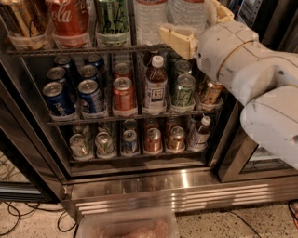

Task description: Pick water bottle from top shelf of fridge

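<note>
Two water bottles stand on the top shelf of the fridge, cut off by the top edge: the left one and the right one. My gripper is up at the top shelf, open. One cream finger is in front of and left of the right water bottle. The other finger is at its right. The bottle's lower part sits between them. The white arm comes in from the right.
A cola can, a green can and a brown drink stand left on the top shelf. The lower racks hold several cans, a brown-drink bottle and a small bottle. A plastic tub lies on the floor in front.
</note>
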`<action>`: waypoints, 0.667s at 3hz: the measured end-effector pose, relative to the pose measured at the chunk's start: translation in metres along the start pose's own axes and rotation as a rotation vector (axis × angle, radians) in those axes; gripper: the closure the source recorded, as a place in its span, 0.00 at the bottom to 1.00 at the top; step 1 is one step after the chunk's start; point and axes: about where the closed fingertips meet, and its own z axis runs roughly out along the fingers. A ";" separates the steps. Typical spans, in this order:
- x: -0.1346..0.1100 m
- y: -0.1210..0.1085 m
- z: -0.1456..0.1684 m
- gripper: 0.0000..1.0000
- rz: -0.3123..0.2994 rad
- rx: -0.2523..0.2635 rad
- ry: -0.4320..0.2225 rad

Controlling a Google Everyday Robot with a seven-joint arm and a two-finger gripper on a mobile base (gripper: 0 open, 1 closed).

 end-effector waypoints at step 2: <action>-0.007 0.022 -0.001 0.21 -0.016 -0.118 -0.043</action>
